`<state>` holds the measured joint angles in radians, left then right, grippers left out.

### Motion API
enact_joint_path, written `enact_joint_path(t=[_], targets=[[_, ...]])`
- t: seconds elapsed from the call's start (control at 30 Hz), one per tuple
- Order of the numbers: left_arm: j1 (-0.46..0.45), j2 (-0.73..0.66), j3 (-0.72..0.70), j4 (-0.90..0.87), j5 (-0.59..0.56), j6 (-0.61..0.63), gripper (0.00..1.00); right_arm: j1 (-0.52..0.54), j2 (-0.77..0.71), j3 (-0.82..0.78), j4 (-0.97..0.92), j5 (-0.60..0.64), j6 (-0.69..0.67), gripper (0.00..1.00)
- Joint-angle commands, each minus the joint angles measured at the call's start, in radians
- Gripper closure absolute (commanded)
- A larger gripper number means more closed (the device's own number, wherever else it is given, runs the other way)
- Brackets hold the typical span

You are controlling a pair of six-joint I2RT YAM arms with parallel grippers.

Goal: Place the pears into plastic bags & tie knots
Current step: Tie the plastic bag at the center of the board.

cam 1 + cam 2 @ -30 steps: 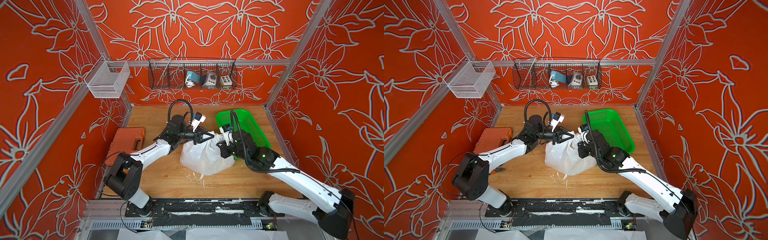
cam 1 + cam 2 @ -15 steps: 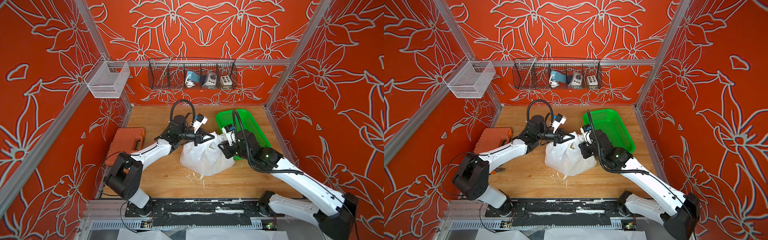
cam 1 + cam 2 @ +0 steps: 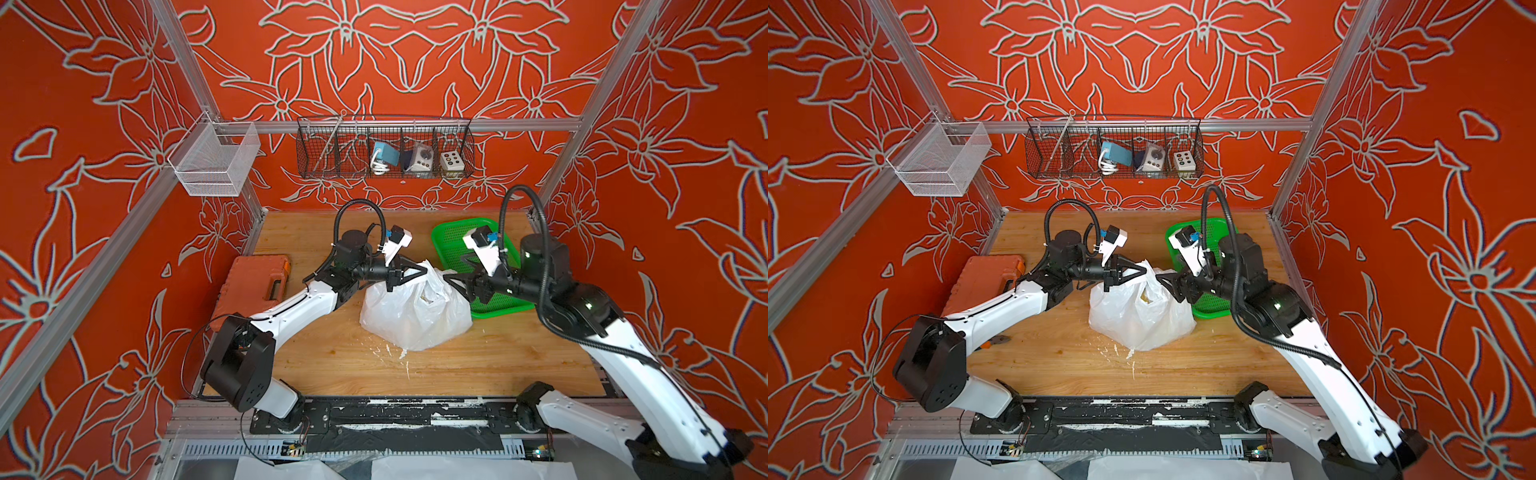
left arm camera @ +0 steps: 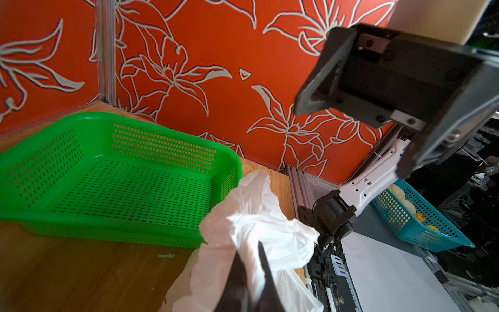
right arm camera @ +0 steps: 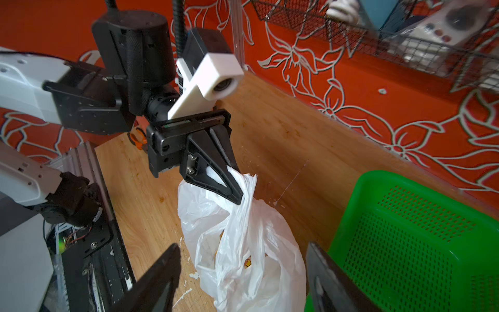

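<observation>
Wood table (image 3: pixel 478 361) with red flower walls around it holds a white bag (image 3: pixel 415 309) near its middle. The bag sits on the wood, puffed out, with its top pulled up to a point. A yellow bit (image 5: pixel 247 262) shows inside the bag, but I cannot tell if it is a pear. The left gripper (image 3: pixel 424 270) has its jaws together, pinching the bag's top. The right gripper (image 5: pixel 243 246) is just beside the bag on the other side, with its jaws wide apart and holding nothing. A green basket (image 3: pixel 451 239) lies just beside the bag, under the right arm. White scraps (image 3: pixel 390 353) dot the wood in front. An orange case (image 3: pixel 257 278) lies by the left wall.
</observation>
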<state>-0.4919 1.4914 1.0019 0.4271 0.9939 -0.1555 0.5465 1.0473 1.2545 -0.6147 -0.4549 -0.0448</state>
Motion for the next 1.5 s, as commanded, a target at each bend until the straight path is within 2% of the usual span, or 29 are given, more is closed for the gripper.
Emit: enact_joint_path(t=[0.0, 0.3, 0.47, 0.83, 0.9, 1.0, 1.03, 1.17, 1.27, 1.3, 1.4, 1.47], targets=[[-0.005, -0.018, 0.006, 0.009, 0.037, 0.020, 1.00, -0.027, 0.075, 0.045, -0.071, -0.172, -0.127, 0.26], [-0.005, -0.011, 0.013, 0.007, 0.067, 0.021, 1.00, -0.054, 0.158, 0.033, -0.085, -0.255, -0.161, 0.29], [-0.005, -0.008, 0.023, 0.006, 0.083, 0.019, 1.00, -0.069, 0.186, 0.006, -0.094, -0.283, -0.167, 0.42], [-0.005, -0.010, 0.027, 0.003, 0.099, 0.019, 1.00, -0.083, 0.212, -0.045, -0.092, -0.286, -0.149, 0.43], [-0.005, -0.010, 0.027, 0.004, 0.099, 0.019, 1.00, -0.086, 0.215, -0.047, -0.095, -0.286, -0.148, 0.55], [-0.005, -0.008, 0.028, 0.004, 0.100, 0.020, 1.00, -0.085, 0.217, -0.047, -0.103, -0.282, -0.147, 0.91], [-0.005, -0.008, 0.028, 0.004, 0.100, 0.019, 1.00, -0.086, 0.218, -0.046, -0.107, -0.276, -0.148, 1.00], [-0.005, -0.007, 0.029, 0.008, 0.103, 0.014, 1.00, -0.086, 0.221, -0.041, -0.112, -0.240, -0.138, 1.00], [-0.005, -0.007, 0.030, 0.001, 0.104, 0.009, 1.00, -0.082, 0.219, -0.038, -0.098, -0.140, -0.103, 1.00], [-0.005, -0.006, 0.030, -0.004, 0.103, 0.010, 0.94, -0.082, 0.215, -0.044, -0.082, -0.098, -0.084, 1.00], [-0.005, -0.002, 0.021, -0.004, 0.097, 0.008, 0.67, -0.080, 0.175, -0.088, -0.017, -0.060, -0.053, 1.00], [-0.007, 0.006, 0.017, -0.004, 0.088, 0.007, 0.57, -0.081, 0.156, -0.103, 0.005, -0.071, -0.044, 1.00]])
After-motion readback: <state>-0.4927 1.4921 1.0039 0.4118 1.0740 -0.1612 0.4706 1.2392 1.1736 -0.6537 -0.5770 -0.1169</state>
